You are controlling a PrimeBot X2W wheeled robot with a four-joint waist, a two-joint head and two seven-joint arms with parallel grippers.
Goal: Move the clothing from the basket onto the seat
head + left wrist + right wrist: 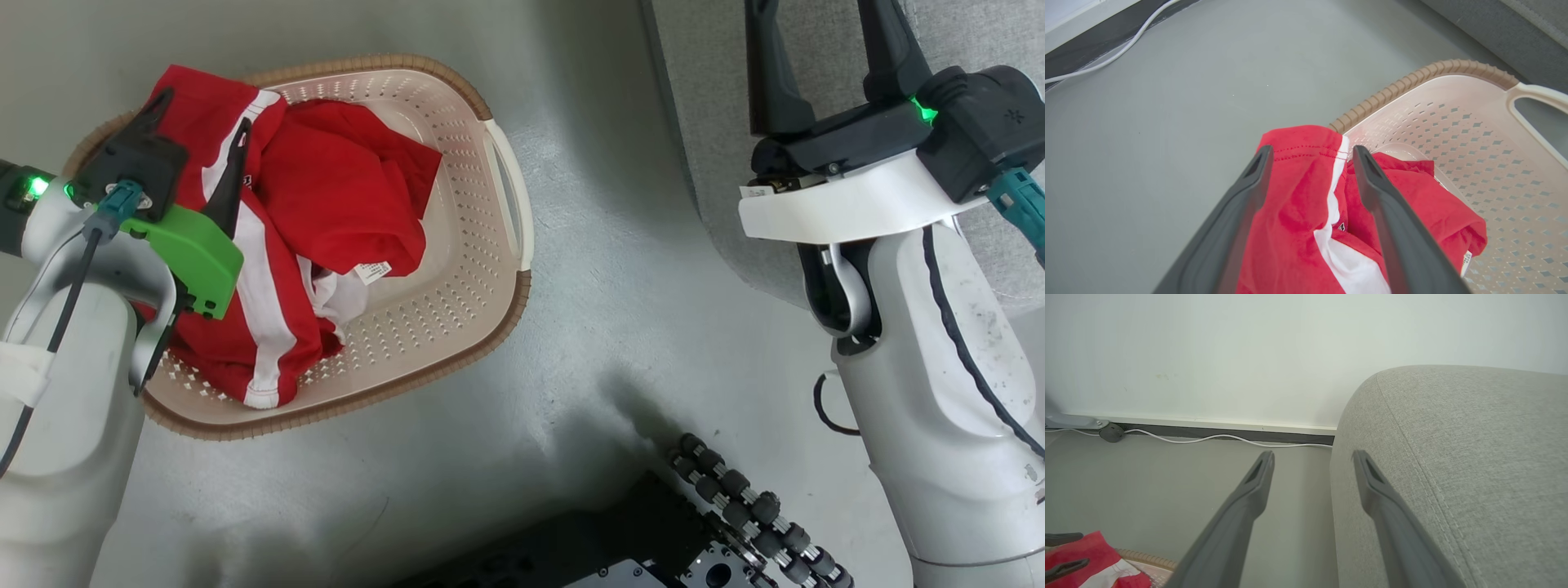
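Dark fingers of the left gripper [1311, 151] are standing wide apart close before the left wrist camera, one on each side of a raised fold of the clothing [343, 196], and they are not pinching anything; whether the tips are touching the fabric I cannot tell. I am judging that they are spread like this to take in a thick bunch of cloth when closing. All of the red clothing with its white stripes is lying in the basket [469, 245], heaped toward the robot's left side, with one edge lying over the brown rim, and a small white label [373, 271] is showing near the middle. None of it is lying on the seat yet, so the task is looking to be at its first grasp. The basket is sitting on the grey floor [637, 286], near the seat [1453, 457] but apart from it, which is making the carry short. At the rounded edge of the seat the right gripper [1312, 455] is hovering, its fingers also wide and holding nothing; probably it is standing aside there so that it is not crossing the left arm's way. Behind, a white cable [1208, 437] is running along the foot of the wall
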